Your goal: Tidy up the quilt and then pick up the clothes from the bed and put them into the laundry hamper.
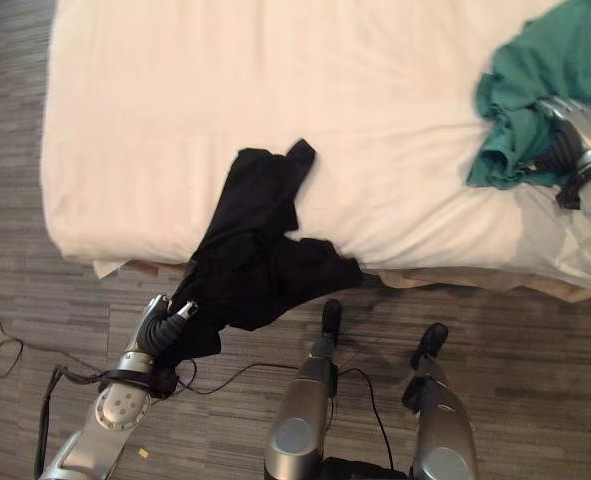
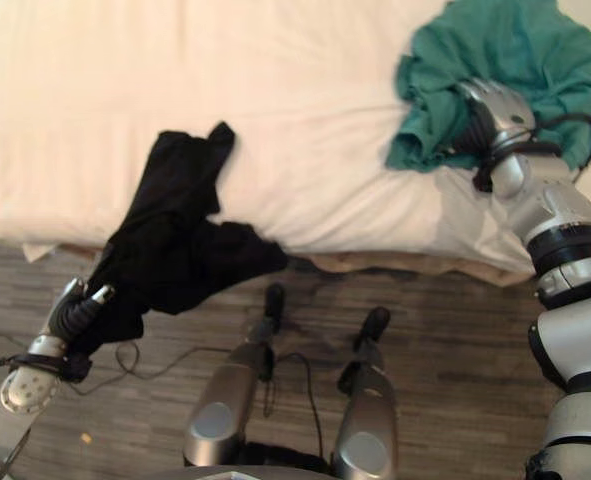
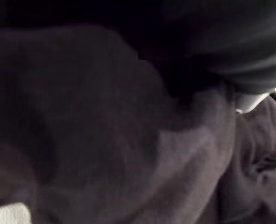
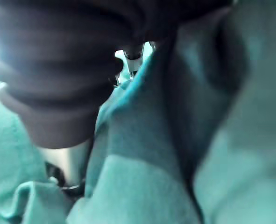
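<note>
left robot hand (image 1: 165, 330) below bed (image 1: 175, 100) edge, fingers buried in black garment (image 1: 250, 245) draping off mattress, grip unclear. right robot hand (image 2: 490, 115) in teal garment (image 2: 505, 60) on bed, grip unclear.

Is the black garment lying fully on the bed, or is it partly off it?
Partly off. The black garment has one end on the white bed; the rest hangs over the edge, by the left hand.

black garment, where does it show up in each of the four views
Left eye view: black garment draped off the bed's front edge, left of centre, down to the left hand.
Right eye view: same, further left.
Left wrist view: dark cloth up close.
Right wrist view: green cloth instead.
Shared landmark: the bed's front edge.
</note>
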You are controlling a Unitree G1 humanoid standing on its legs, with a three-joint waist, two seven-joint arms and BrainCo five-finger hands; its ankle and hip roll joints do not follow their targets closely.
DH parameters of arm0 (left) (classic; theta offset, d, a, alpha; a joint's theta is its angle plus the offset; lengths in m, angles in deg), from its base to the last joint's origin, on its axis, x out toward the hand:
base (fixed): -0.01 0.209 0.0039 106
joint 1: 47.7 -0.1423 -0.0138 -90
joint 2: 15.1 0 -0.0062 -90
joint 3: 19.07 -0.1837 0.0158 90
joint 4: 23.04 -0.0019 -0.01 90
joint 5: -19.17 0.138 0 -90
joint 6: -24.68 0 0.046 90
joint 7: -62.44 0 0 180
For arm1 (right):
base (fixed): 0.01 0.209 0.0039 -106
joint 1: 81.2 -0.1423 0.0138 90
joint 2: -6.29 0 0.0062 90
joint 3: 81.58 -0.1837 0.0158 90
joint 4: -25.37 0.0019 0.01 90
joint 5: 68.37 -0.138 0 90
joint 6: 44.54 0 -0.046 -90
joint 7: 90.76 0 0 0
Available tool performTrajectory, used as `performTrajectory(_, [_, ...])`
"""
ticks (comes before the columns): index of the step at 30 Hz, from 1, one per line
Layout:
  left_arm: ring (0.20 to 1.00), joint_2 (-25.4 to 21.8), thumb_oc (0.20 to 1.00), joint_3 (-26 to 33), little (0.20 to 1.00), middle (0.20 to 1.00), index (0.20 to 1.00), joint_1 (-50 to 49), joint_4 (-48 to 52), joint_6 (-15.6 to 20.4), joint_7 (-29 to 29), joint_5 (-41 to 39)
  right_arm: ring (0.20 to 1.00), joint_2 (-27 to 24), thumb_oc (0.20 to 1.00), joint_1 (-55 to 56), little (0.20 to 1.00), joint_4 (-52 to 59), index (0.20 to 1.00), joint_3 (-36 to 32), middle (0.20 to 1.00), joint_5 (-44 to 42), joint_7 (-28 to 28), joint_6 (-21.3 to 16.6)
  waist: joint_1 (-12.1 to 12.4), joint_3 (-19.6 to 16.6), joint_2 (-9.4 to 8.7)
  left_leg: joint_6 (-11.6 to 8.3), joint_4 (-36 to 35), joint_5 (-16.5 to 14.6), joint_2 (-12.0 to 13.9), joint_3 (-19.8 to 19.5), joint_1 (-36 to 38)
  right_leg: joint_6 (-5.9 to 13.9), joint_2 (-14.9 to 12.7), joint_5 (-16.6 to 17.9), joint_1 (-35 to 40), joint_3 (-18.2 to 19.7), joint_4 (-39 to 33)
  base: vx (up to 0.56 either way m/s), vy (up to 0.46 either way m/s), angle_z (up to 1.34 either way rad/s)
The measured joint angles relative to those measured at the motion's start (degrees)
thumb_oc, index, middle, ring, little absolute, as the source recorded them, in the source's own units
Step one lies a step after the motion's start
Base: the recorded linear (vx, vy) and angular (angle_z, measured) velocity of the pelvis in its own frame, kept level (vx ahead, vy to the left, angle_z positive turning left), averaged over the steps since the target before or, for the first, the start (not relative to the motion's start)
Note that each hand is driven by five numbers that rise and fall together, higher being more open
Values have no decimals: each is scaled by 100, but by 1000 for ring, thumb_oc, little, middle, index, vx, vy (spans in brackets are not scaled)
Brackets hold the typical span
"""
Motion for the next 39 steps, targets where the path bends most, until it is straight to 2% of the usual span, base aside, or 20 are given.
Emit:
performTrajectory(2, [200, 225, 200, -133, 200, 200, 200, 9, 62, -3, 293, -405, 200, 199, 200, 783, 200, 450, 200, -966, 200, -516, -138, 87, 42, -48, -13, 7, -15, 6, -32, -26, 61, 1, -51, -42, 60, -19, 70, 54, 35, 14])
performTrajectory(6, [200, 504, 200, -530, 200, 200, 200, 104, -68, -137, 706, -589, 200, 770, 200, 2267, 200, 1557, 200, -2143, 200, -1423, -219, 7, -19, -279, -80, 11, -50, 6, -33, -18, 133, -21, -42, -24, 126, -30, 36, 90, 26, 2])
performTrajectory(8, [200, 994, 200, -577, 200, 200, 200, 332, -700, -234, 825, -592, 200, 1729, 200, 3963, 200, 2690, 200, -3138, 200, -2259, -26, -237, -63, -487, -186, 37, -110, -7, 3, -14, 461, 16, 1, -60, 485, -75, -20, 160, 38, -2])
performTrajectory(12, [200, 1830, 200, -129, 200, 200, 200, 1, -1569, -615, 915, -610, 200, 3306, 200, 6267, 200, 2355, 200, -2838, 200, -2963, 685, -194, -671, -1512, -930, -9, -265, -244, 80, 203, 978, 49, 140, -145, 952, 50, -387, 129, 108, -24])
performTrajectory(15, [200, 2190, 200, 94, 200, 200, 200, -18, -1700, -701, 963, -1060, 200, 3728, 200, 7151, 200, 1863, 200, -2885, 200, -3333, 963, 65, -854, -1724, -1090, 30, -365, -328, 70, 321, 1187, 56, 152, -144, 1100, 147, -515, 78, 127, -23])
performTrajectory(20, [200, 2331, 200, 61, 200, 200, 200, -47, -1718, -795, 900, -1262, 200, 4000, 200, 7731, 200, 1791, 200, -2548, 200, -3561, 1208, 194, -994, -1830, -1044, 63, -391, -353, 11, 130, 1354, 119, 190, -134, 1427, 243, -557, 19, 67, 10])
performTrajectory(21, [200, 2326, 200, 4, 200, 200, 200, -61, -1717, -797, 886, -1261, 200, 4023, 200, 7736, 200, 1793, 200, -2482, 200, -3575, 1216, 183, -1015, -1858, -1030, 62, -391, -357, 11, 42, 1359, 149, 187, -184, 1461, 409, -538, -16, 47, 66])
performTrajectory(22, [200, 2302, 200, -96, 200, 200, 200, -70, -1748, -783, 822, -1259, 200, 4001, 200, 7584, 200, 1740, 200, -2228, 200, -3568, 1246, 140, -993, -1953, -961, 151, -368, -324, 6, -188, 1255, 252, 375, -524, 1426, 1267, -454, 7, 6, 75])
performTrajectory(24, [200, 2300, 200, -121, 200, 200, 200, -27, -1796, -781, 767, -1256, 200, 3930, 200, 7363, 200, 1672, 200, -1938, 200, -3563, 1254, 159, -962, -1974, -999, 119, -365, -207, -5, -338, 1262, 207, 474, -568, 1531, 1423, -580, 74, -58, 70])
performTrajectory(25, [200, 2321, 200, -141, 200, 200, 200, -206, -1960, -780, 713, -1251, 200, 3890, 200, 6771, 200, 1582, 200, -1706, 200, -3547, 1256, 154, -804, -2018, -785, 61, -367, -129, 1, -501, 1220, 191, 563, -545, 1770, 1248, -736, 123, -120, 76])
performTrajectory(28, [200, 2675, 200, 16, 200, 200, 200, -193, -2190, -635, 524, -1246, 200, 3461, 200, 6178, 200, 1825, 200, -627, 200, -3236, 1162, 149, -331, -2065, -570, -3, -397, -99, 29, -1074, 1176, 154, 666, -513, 2065, 711, -928, -3, -36, 93])
performTrajectory(30, [200, 2685, 200, -13, 200, 200, 200, -338, -2119, -597, 420, -1247, 200, 3501, 200, 5826, 200, 1933, 200, -714, 200, -3073, 1110, 79, 103, -2101, -469, 34, -398, -121, 10, -1241, 880, 52, 768, -593, 2148, 297, -880, -221, 72, 135])
performTrajectory(31, [200, 2715, 200, -50, 200, 200, 200, -249, -2100, -634, 360, -1247, 200, 3466, 200, 5895, 200, 2099, 200, -765, 200, -3075, 993, 25, 85, -2095, -452, 105, -239, -243, 15, -1202, 626, -10, 732, -541, 2196, -111, -877, -316, 174, 227])
performTrajectory(32, [200, 2741, 200, -67, 200, 200, 200, -99, -2124, -623, 297, -1247, 200, 3405, 200, 5955, 200, 2240, 200, -764, 200, -3071, 892, -94, 89, -2110, -478, 35, -74, -517, -12, -919, 341, -52, 630, -561, 2238, -723, -859, -178, 184, 275])
performTrajectory(33, [200, 2765, 200, -191, 200, 200, 200, 73, -2246, -619, 273, -1246, 200, 3438, 200, 5929, 200, 2231, 200, -890, 200, -3068, 848, -69, 149, -2075, -627, 294, 168, -578, 82, 606, 37, -111, 371, -624, 2244, -1408, -697, -152, 206, 275])
performTrajectory(35, [200, 2743, 200, -257, 200, 200, 200, 91, -2255, -626, 246, -1246, 200, 3496, 200, 5917, 200, 2237, 200, -1017, 200, -3078, 731, -82, 64, -2073, -689, 350, 753, -628, 279, 2171, -98, -140, 138, -648, 2387, -1916, -557, -42, 300, 217])
performTrajectory(36, [200, 2773, 200, -250, 200, 200, 200, 43, -2266, -620, 156, -1248, 200, 3557, 200, 6027, 200, 2259, 200, -1112, 200, -3113, 649, -84, 39, -2095, -674, 685, 1255, -1015, 496, 2717, -20, -6, -60, -797, 2637, -2157, -265, 47, 307, 204])
performTrajectory(37, [200, 2820, 200, -254, 200, 200, 200, -62, -2282, -612, 100, -1240, 200, 3539, 200, 6242, 200, 2276, 200, -1216, 200, -3144, 631, -84, -53, -2156, -624, 784, 1433, -1232, 589, 2957, 76, 34, -40, -835, 2838, -2355, -93, 151, 498, 304])
performTrajectory(38, [200, 2891, 200, -253, 200, 200, 200, 33, -2372, -596, 10, -1207, 200, 3648, 200, 6893, 200, 2520, 200, -1582, 200, -3320, 614, -139, -195, -2263, -619, 891, 1694, -1058, 592, 2911, 120, -11, -204, -938, 3203, -2530, 480, 101, 283, 285])
performTrajectory(39, [200, 2829, 200, -197, 200, 200, 200, -50, -2332, -572, -78, -1206, 200, 3754, 200, 7082, 200, 2454, 200, -1612, 200, -3345, 614, -128, -149, -2356, -752, 897, 1541, -962, 351, 2786, 104, -10, -421, -1214, 3063, -2283, 833, 121, 418, 246])
